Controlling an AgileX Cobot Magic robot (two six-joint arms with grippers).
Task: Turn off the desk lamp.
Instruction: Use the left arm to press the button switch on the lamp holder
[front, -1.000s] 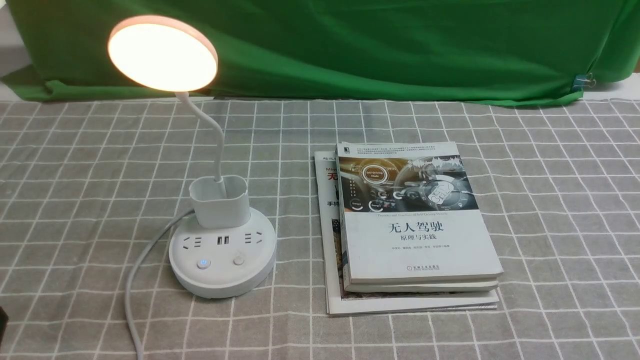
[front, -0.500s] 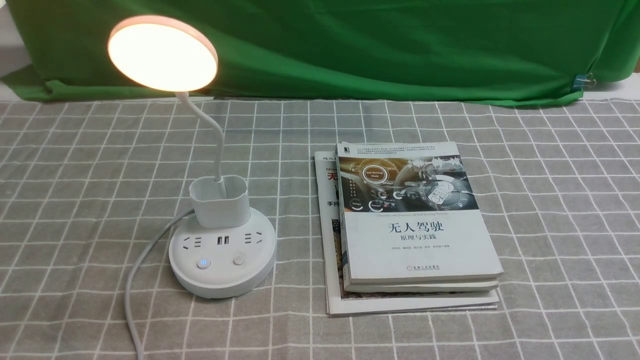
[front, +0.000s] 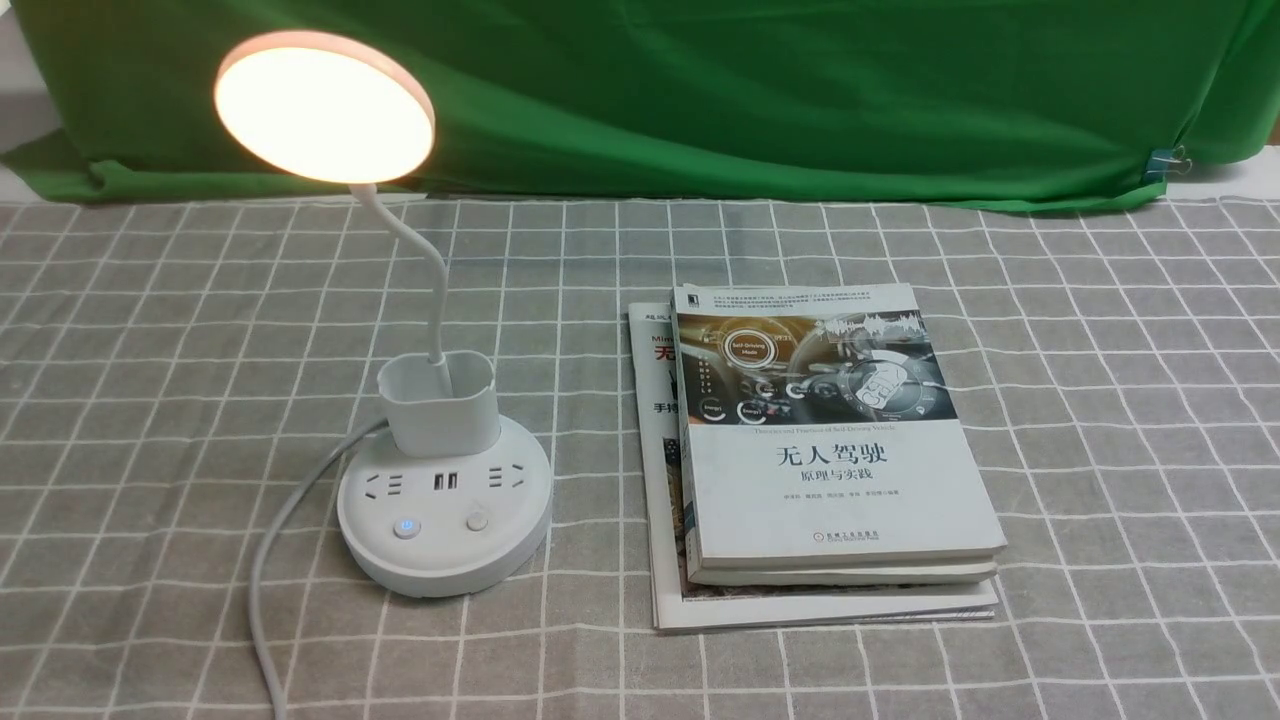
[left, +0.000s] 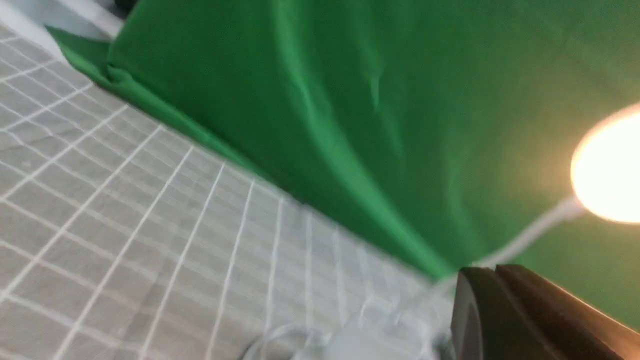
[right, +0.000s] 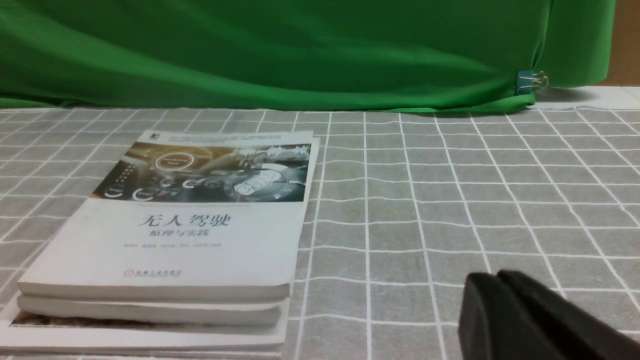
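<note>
The desk lamp stands left of the middle in the front view, and its round disc head (front: 325, 108) glows warm. A thin neck drops into a small cup (front: 440, 405) on the round base (front: 445, 560). The base carries sockets and two buttons: the left button (front: 406, 527) shows a blue light, the right button (front: 477, 520) is plain. Neither gripper shows in the front view. In the blurred left wrist view my left gripper (left: 495, 271) has its fingers pressed together, with the glowing head (left: 607, 172) beyond it. My right gripper (right: 497, 275) is shut over bare cloth.
A stack of books (front: 830, 450) lies right of the lamp and shows again in the right wrist view as the books (right: 200, 215). The lamp's white cable (front: 268, 570) runs off the near left edge. Green cloth (front: 750, 90) hangs at the back, with a binder clip (front: 1165, 163).
A dark sliver at the front view's lower left edge one second ago has gone out of view. The lamp stays lit and nothing on the table has moved.
</note>
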